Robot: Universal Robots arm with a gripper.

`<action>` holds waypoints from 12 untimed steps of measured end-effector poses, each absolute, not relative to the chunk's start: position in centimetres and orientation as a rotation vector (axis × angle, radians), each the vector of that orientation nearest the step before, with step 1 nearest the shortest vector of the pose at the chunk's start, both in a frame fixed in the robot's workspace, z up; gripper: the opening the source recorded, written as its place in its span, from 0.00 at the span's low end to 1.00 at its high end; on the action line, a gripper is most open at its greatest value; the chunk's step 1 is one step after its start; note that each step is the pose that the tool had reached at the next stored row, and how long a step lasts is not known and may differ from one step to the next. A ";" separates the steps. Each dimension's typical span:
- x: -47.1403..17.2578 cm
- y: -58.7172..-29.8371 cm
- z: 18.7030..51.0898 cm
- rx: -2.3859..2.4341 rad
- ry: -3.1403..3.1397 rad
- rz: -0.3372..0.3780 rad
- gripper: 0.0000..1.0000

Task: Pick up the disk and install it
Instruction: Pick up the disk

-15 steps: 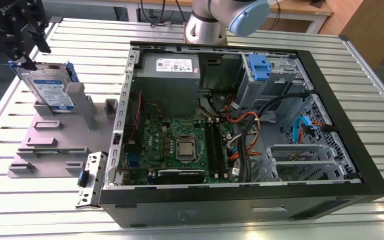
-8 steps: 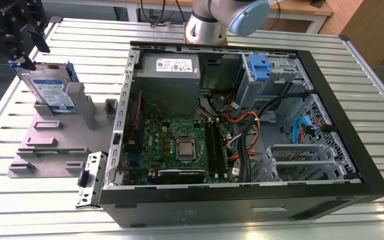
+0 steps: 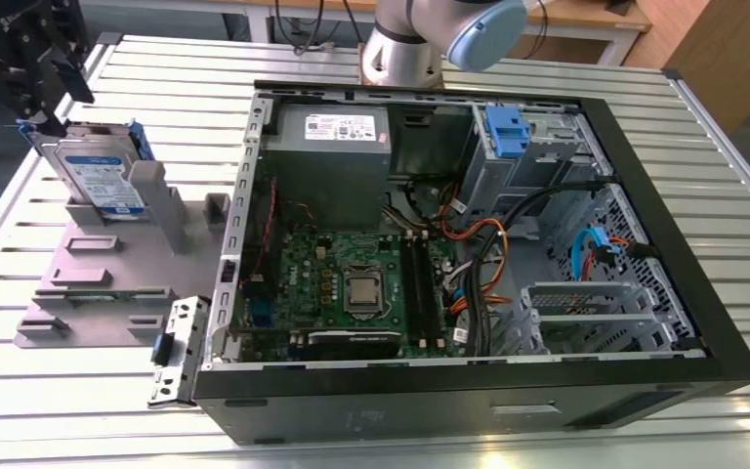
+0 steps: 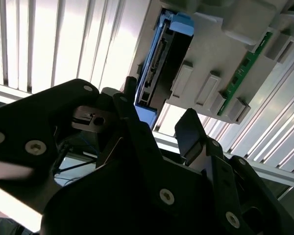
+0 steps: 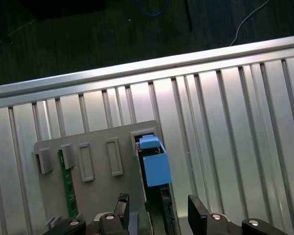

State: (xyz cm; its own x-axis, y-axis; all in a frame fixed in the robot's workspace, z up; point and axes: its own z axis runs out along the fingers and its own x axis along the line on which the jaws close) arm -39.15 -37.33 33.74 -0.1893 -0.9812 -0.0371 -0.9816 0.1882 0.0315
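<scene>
The disk stands on edge in a grey holder at ten o'clock from the case in the exterior view, leaving flat faces free for the claw, spread open above it.

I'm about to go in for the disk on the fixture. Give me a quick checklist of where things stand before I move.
1. The gripper is open: ok, its fingers stand apart.
2. The disk stands upright in the grey fixture: ok.
3. Gripper lined up with the disk: ok. In the first wrist view the disk's edge runs into the gap between the fingers.
4. Disk clamped: not ok, the fingers are not closed on it.
5. The computer case is open: ok.
6. The drive bay is free for the disk: cannot tell. A blue clip sits there.
</scene>
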 end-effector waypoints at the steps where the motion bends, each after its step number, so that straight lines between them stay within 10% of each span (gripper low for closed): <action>1: -39.2 -37.3 33.7 -2.005 2.407 0.075 0.59; 12: -39.2 -37.3 32.3 -2.156 2.276 0.076 0.59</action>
State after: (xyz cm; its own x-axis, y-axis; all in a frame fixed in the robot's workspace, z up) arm -39.16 -37.33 32.31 -0.0547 -0.9978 -0.0370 -0.9981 0.0536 0.0316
